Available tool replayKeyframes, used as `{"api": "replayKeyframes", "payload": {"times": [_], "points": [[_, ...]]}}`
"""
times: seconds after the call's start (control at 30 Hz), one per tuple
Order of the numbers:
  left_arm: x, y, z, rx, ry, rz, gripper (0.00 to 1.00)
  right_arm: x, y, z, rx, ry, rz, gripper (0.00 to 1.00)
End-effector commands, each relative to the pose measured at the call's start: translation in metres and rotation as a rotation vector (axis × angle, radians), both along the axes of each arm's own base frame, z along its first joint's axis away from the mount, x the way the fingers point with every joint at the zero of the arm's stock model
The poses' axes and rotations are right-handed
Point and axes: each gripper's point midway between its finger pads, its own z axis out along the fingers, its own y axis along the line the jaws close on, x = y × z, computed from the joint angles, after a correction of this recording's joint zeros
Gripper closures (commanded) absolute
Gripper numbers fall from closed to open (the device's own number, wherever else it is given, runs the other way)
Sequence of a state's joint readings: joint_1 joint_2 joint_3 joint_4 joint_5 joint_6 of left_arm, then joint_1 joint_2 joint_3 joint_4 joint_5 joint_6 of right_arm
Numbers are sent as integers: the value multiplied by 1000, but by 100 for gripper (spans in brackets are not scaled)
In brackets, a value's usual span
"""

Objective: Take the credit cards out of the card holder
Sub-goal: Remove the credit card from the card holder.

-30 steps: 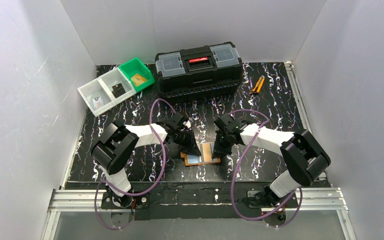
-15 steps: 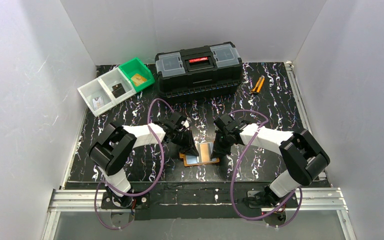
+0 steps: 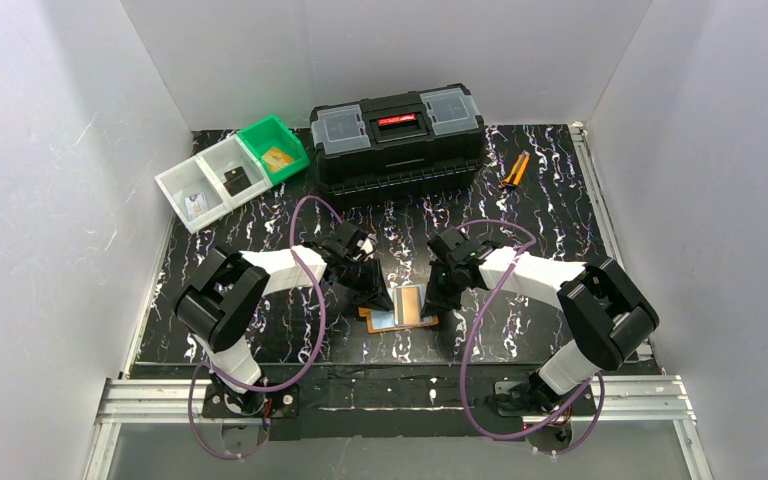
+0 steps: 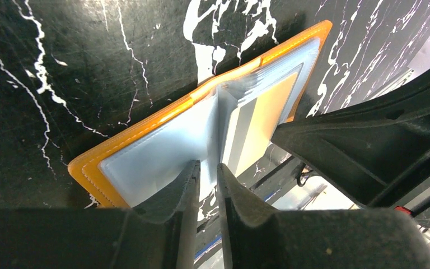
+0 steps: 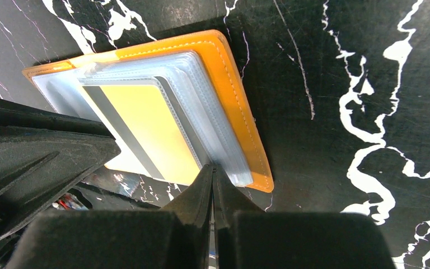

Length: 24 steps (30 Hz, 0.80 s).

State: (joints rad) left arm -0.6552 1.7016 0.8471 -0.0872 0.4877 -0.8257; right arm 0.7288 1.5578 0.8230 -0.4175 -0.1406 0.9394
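A robotics lab test cell. Plain white walls (image 3: pixel 50 150) box in a black, white-veined desk (image 3: pixel 560 200) on three sides. Two arms, left (image 3: pixel 260 270) and right (image 3: pixel 540 272), are bolted to an aluminium rail (image 3: pixel 390 395) along the near edge and trail purple cables (image 3: pixel 316 198). A black toolbox (image 3: pixel 397 140) stands at the far edge, pliers (image 3: pixel 513 170) lie toward the far right corner, and small bins (image 3: pixel 230 172) sit toward the far left corner.
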Motion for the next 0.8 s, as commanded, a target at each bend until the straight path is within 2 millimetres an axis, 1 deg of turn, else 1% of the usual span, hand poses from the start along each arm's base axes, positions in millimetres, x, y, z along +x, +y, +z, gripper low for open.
{"api": "replayKeyframes", "payload": {"times": [0.0, 0.07, 0.17, 0.23, 0.37, 0.5, 0.53, 0.67, 0.77], "points": [[-3, 4, 8, -15, -17, -13, 81, -14, -22, -29, -130, 49, 8, 94], [-1, -1, 11, -40, -21, -19, 79, -14, -22, -29, -131, 49, 8, 94], [2, -6, 14, -61, -25, -16, 78, -14, -22, -29, -131, 49, 10, 94], [4, -6, 11, -53, -18, -15, 78, -14, -22, -30, -132, 50, 10, 94], [5, -9, 6, -56, -5, -9, 82, -13, -22, -29, -132, 49, 11, 94], [4, -12, 5, -79, 12, -4, 86, -14, -22, -30, -134, 51, 12, 94], [7, -16, 8, -104, -6, -4, 87, -14, -22, -30, -134, 53, 13, 94], [6, -19, 8, -124, 2, 0, 87, -14, -22, -30, -132, 55, 13, 94], [5, -19, 7, -136, 10, 9, 93, -14, -22, -31, -134, 55, 14, 94]]}}
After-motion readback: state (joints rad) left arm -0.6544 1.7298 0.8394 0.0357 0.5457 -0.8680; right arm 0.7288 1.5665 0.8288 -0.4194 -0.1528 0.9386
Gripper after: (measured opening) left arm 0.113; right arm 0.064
